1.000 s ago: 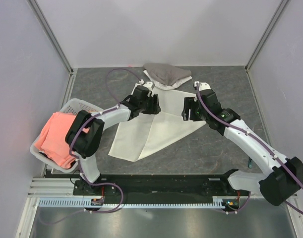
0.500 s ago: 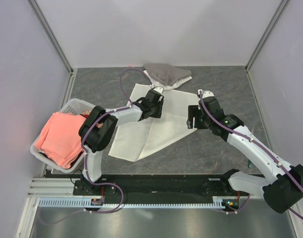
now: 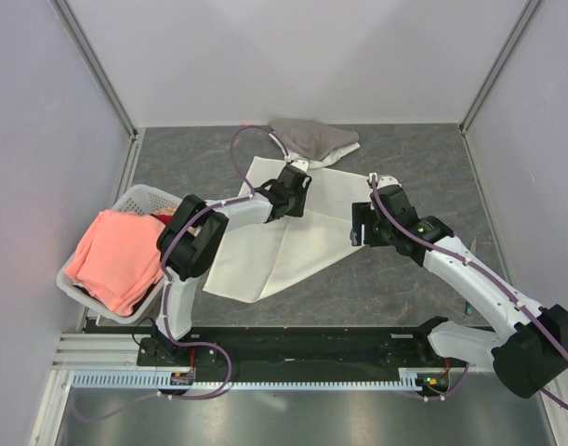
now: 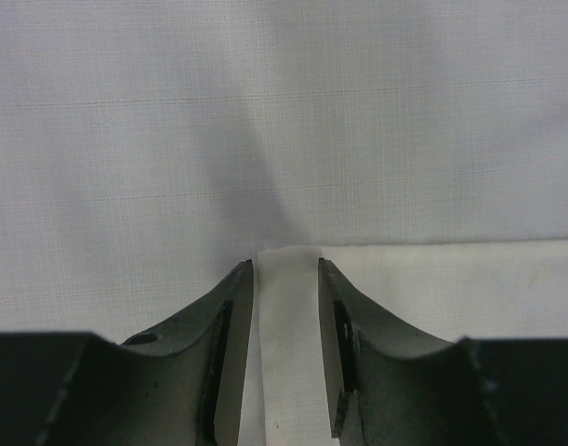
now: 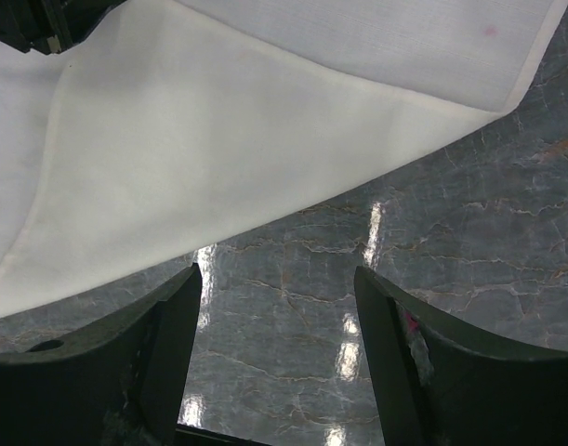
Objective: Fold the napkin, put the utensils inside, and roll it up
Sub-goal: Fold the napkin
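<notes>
Grey marble-look table (image 3: pixel 414 279) w/ pale walls; left fingers (image 4: pixel 285 307) closing on napkin (image 3: pixel 274 242), right fingers (image 5: pixel 276 307) wide.

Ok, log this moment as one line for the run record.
left gripper: closing on napkin corner | right gripper: open, over bare table, by napkin edge | napkin: partly folded | utensils: not in view

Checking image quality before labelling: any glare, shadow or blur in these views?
Right wrist: bright streaks of lamp glare on the glossy table; the right tool is dark but sharp. Left wrist: a soft shadow runs up the napkin above the left tool; the weave is in focus. Top external: even light, no glare.
</notes>
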`<state>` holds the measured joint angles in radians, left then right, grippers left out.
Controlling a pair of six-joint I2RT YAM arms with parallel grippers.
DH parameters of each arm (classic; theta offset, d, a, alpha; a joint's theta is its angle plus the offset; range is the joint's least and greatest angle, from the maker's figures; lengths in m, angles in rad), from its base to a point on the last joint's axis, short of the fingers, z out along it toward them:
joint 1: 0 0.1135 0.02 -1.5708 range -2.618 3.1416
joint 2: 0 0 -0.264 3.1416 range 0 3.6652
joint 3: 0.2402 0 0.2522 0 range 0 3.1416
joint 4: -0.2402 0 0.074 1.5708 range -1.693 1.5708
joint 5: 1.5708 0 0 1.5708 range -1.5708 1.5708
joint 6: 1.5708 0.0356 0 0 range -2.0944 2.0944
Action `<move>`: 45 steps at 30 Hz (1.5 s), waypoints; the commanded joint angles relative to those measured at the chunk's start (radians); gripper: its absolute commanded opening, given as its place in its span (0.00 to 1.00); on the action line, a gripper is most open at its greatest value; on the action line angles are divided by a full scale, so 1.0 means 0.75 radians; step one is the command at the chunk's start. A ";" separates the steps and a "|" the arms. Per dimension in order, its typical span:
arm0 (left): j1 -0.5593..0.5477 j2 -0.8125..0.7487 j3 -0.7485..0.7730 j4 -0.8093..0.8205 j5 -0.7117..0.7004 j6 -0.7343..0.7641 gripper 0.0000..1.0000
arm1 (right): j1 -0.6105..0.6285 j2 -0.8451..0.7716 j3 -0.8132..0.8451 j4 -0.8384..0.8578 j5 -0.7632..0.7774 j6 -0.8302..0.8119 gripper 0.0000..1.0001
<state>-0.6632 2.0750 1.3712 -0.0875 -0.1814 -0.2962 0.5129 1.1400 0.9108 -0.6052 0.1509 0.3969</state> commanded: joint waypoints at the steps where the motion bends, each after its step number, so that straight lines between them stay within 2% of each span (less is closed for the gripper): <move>1: -0.005 0.050 0.080 -0.033 -0.040 0.031 0.40 | -0.003 -0.009 -0.010 0.026 -0.013 0.015 0.75; 5: -0.005 0.056 0.080 -0.057 -0.073 0.015 0.34 | -0.003 -0.007 -0.014 0.024 -0.015 0.013 0.75; 7: -0.005 0.054 0.080 -0.065 -0.079 0.008 0.27 | -0.003 0.002 -0.014 0.026 -0.011 0.013 0.75; 8: -0.005 0.054 0.078 -0.067 -0.081 0.006 0.21 | -0.003 0.002 -0.014 0.030 -0.013 0.013 0.75; 12: -0.005 0.048 0.070 -0.073 -0.085 0.006 0.10 | -0.003 0.002 -0.012 0.030 -0.011 0.015 0.75; 17: -0.005 -0.028 0.023 -0.063 -0.087 -0.006 0.03 | -0.003 0.010 -0.018 0.032 0.007 0.015 0.75; 24: -0.005 -0.173 -0.010 -0.047 -0.100 0.025 0.02 | -0.003 0.030 -0.016 0.038 0.003 0.021 0.76; 30: 0.011 -0.196 0.014 -0.071 -0.108 0.059 0.02 | -0.003 0.004 -0.024 0.038 0.005 0.033 0.76; 38: 0.140 -0.092 0.127 -0.127 -0.002 0.082 0.02 | -0.003 -0.049 -0.036 0.009 0.020 0.056 0.77; 45: 0.254 0.076 0.356 -0.206 0.105 0.151 0.02 | -0.003 -0.041 -0.012 -0.007 0.042 0.056 0.77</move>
<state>-0.5114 2.0686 1.5364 -0.2047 -0.1528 -0.2531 0.5129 1.1133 0.8856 -0.6067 0.1577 0.4271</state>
